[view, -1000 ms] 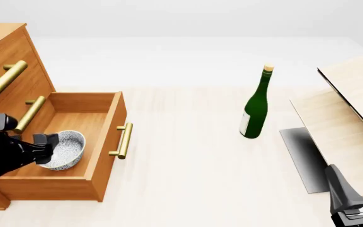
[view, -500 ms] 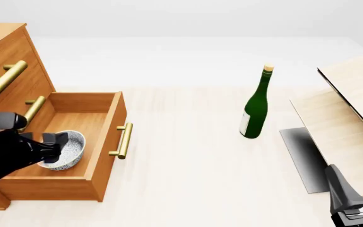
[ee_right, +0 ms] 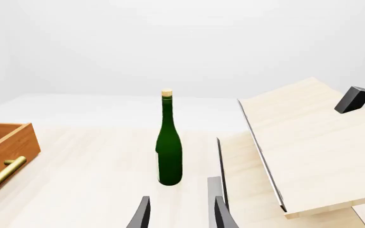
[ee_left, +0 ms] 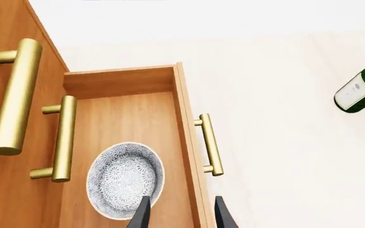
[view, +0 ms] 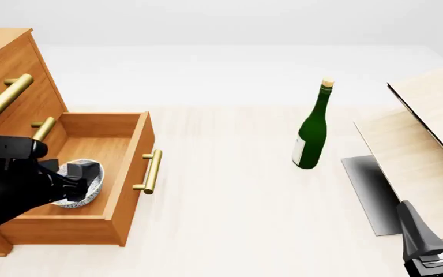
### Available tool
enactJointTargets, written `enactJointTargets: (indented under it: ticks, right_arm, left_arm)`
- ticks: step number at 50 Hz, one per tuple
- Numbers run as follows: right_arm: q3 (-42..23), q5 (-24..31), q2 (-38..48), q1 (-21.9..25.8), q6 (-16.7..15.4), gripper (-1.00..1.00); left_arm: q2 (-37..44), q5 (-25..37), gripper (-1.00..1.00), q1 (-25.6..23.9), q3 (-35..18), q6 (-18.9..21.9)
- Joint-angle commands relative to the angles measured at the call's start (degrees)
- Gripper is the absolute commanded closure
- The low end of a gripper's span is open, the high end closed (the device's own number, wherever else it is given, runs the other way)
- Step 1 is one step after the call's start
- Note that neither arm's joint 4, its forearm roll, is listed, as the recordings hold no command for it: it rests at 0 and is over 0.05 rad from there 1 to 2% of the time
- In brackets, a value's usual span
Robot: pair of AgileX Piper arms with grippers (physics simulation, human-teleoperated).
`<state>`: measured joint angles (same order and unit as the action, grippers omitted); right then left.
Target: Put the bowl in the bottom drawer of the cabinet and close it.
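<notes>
The white, grey-speckled bowl (ee_left: 125, 178) lies on the floor of the bottom drawer (ee_left: 122, 114), which stands pulled out from the cabinet (view: 6, 63). In the front view the bowl (view: 89, 190) is half hidden behind my left arm. My left gripper (ee_left: 181, 216) hovers open above the drawer's front wall, beside the bowl and not touching it; in the front view it (view: 81, 173) sits over the bowl. The drawer's brass handle (view: 150, 171) faces right. Low at the right, my right gripper (view: 437, 222) is open and holds nothing.
A green bottle (view: 311, 135) stands upright mid-table, right of the drawer. Tilted pale wooden boards (view: 429, 133) and a grey plate (view: 371, 190) fill the right side. Two upper brass handles (ee_left: 14, 95) jut from the cabinet front over the drawer.
My left gripper has let go of the bowl, which now rests in the drawer, and the arm has lifted up and slightly right. The right arm has not moved.
</notes>
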<state>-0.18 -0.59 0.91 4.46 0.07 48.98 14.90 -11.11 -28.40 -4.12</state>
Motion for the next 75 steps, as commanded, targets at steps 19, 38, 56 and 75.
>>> enactJointTargets:
  ticks: [19, 38, 56, 75]
  right_arm:
    - [0.03, -0.04, 0.00, -0.03, -0.01, -1.00]
    - [0.03, -0.04, -0.01, -0.01, -0.01, -1.00]
    - [0.03, -0.03, -0.02, -0.01, -0.02, -1.00]
    - [0.03, -0.04, 0.00, -0.02, -0.02, -1.00]
  left_arm:
    - [-6.09, 4.10, -1.00, -7.58, -0.36, -1.03]
    - [-6.93, 5.64, -1.00, -11.38, -2.06, -0.55]
    - [-8.53, 9.87, -1.00, -14.10, -4.88, 0.78]
    - [-7.97, 13.30, -1.00, -16.78, -7.32, 2.92]
